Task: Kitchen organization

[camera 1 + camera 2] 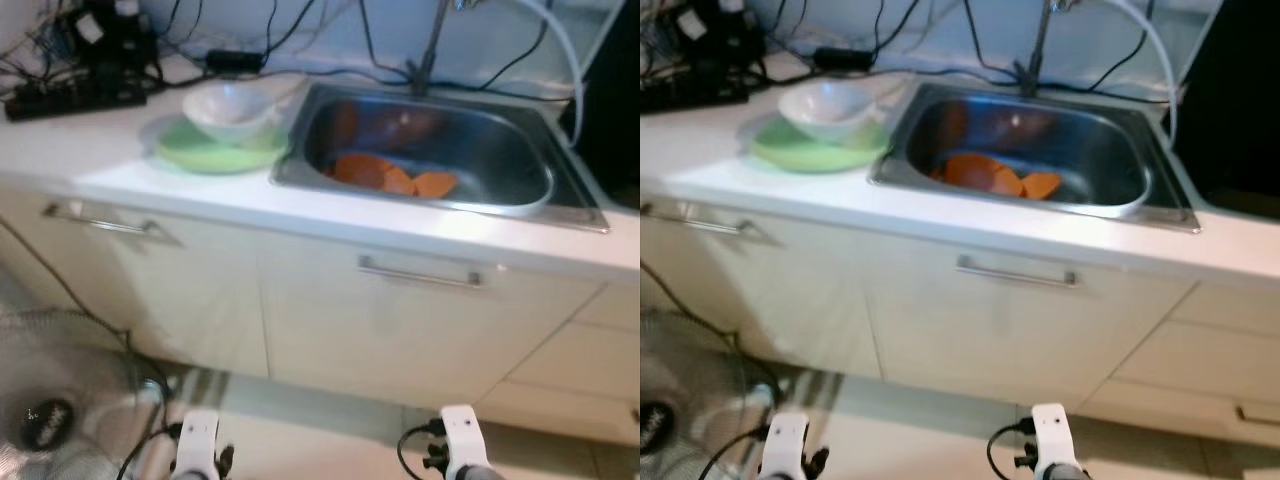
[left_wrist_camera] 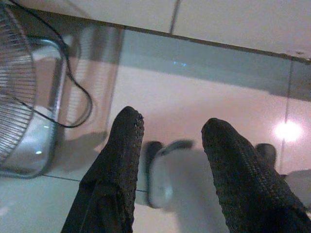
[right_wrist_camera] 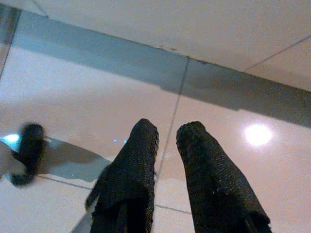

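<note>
A white bowl (image 1: pixel 232 108) sits on a green plate (image 1: pixel 215 152) on the white counter, just left of the steel sink (image 1: pixel 500 150). Orange dishes (image 1: pixel 390 175) lie at the bottom of the sink, under the faucet (image 1: pixel 430 45). Both arms hang low in front of the cabinets, far below the counter. My left gripper (image 2: pixel 172 128) is open over the glossy floor with nothing between its fingers. My right gripper (image 3: pixel 167 131) points at the floor tiles, its fingers close together and holding nothing.
A power strip with tangled black cables (image 1: pixel 70 90) lies at the counter's back left. Cabinet doors with metal handles (image 1: pixel 420 272) stand below the counter. A floor fan (image 1: pixel 50 400) with its cord stands at the lower left, close to the left arm.
</note>
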You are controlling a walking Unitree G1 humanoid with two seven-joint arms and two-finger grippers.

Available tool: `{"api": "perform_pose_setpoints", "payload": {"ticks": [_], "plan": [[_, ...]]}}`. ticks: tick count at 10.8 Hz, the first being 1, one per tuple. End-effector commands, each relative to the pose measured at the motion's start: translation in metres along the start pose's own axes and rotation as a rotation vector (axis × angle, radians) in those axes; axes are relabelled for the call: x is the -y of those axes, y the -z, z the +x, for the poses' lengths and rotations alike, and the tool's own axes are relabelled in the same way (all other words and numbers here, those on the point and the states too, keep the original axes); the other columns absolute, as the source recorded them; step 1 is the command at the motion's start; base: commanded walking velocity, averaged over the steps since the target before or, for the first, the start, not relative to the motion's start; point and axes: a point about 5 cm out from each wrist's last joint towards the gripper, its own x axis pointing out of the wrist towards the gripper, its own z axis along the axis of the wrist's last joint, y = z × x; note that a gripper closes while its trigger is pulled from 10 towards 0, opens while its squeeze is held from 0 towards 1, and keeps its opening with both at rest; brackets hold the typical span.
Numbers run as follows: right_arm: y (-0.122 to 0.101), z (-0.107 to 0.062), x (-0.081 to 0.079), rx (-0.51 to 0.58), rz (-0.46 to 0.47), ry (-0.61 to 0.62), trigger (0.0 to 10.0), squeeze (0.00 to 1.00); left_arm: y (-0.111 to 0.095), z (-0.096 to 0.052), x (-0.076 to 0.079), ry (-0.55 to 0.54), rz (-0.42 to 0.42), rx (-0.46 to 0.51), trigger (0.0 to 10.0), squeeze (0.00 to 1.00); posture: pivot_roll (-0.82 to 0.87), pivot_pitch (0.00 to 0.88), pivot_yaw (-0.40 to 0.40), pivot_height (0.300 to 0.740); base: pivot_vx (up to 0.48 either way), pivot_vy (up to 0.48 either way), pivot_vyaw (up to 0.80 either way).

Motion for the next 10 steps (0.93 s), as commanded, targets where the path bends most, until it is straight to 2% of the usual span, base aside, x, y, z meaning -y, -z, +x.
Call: {"api": "perform_pose_setpoints", "payload": {"ticks": [1,6,10], "plan": [[-0.0042,0.0015,-0.0061,0.012,0.004,-0.013,10.0,0.0,0.003,-0.0015,-0.0081,-0.027,0.007,-0.011,10.0,0.0,0.22,0.088,-0.063,0.725,0.0,0.0,0.0],[-0.0037,0.0014,-0.0063,0.011,0.006,-0.014,10.0,0.0,0.002,-0.0017,-0.0087,-0.033,0.011,0.002,10.0,0.0,0.22,0.089,-0.062,0.725,0.0,0.0,0.0],[-0.0039,0.0015,-0.0066,0.013,0.01,-0.014,10.0,0.0,0.0017,-0.0017,-0.0096,-0.033,0.012,0.002,10.0,0.0,0.21,0.086,-0.061,0.725,0.399,0.0,0.0]]}}
